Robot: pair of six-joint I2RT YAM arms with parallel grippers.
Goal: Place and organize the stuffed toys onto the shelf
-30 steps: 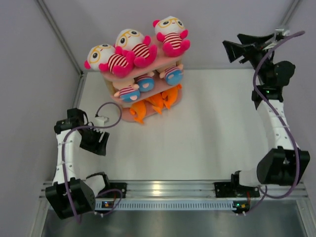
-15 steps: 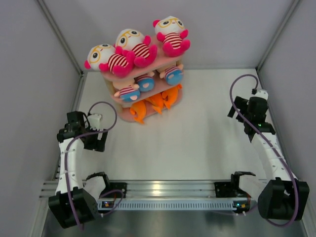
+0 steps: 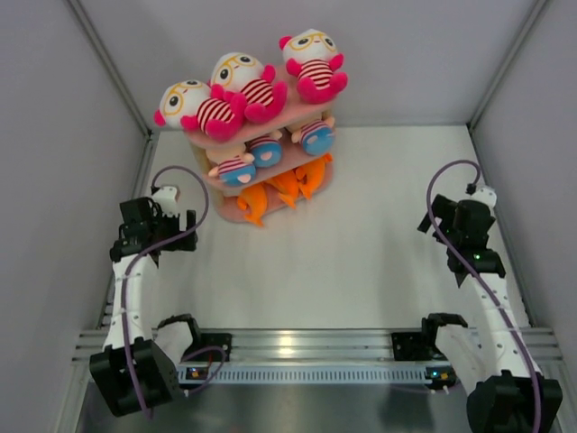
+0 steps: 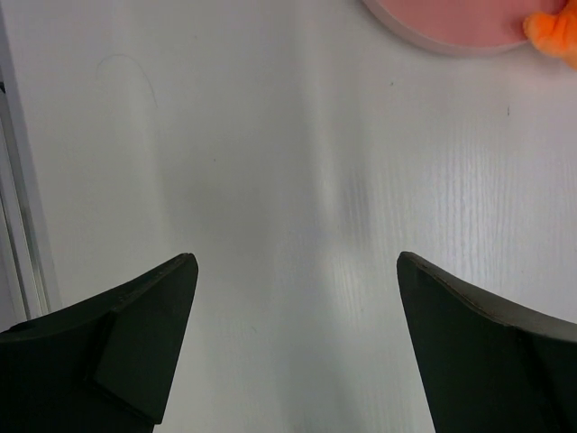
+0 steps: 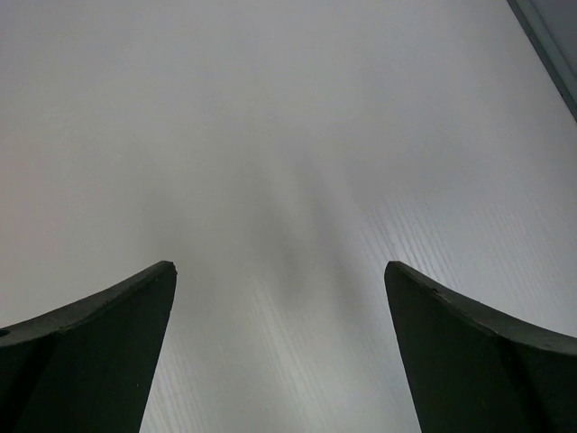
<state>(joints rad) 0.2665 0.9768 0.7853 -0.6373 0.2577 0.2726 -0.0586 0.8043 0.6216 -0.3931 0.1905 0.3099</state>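
The pink three-tier shelf (image 3: pixel 228 213) stands at the back left of the table. Three white-headed dolls with yellow glasses (image 3: pixel 243 86) sit on its top board. Peach-headed dolls with blue bottoms (image 3: pixel 236 169) fill the middle board, and orange sharks (image 3: pixel 287 187) lie on the bottom one. My left gripper (image 3: pixel 176 230) hovers open and empty left of the shelf, near the wall. Its wrist view shows the gripper (image 4: pixel 297 262) over bare table, with the shelf's base (image 4: pixel 442 23) and a shark's edge (image 4: pixel 554 32) at top right. My right gripper (image 3: pixel 442 225) (image 5: pixel 279 266) is open and empty at the far right.
White walls close in the table on the left, back and right, with a metal frame post (image 3: pixel 108 68) in the back-left corner. The aluminium base rail (image 3: pixel 306 347) runs along the near edge. A seam along the table's left edge (image 4: pixel 18 180) shows in the left wrist view.
The left gripper has moved farther back over the table and opened wider. The right arm has swung down from the back-right corner and folded in along the right side.
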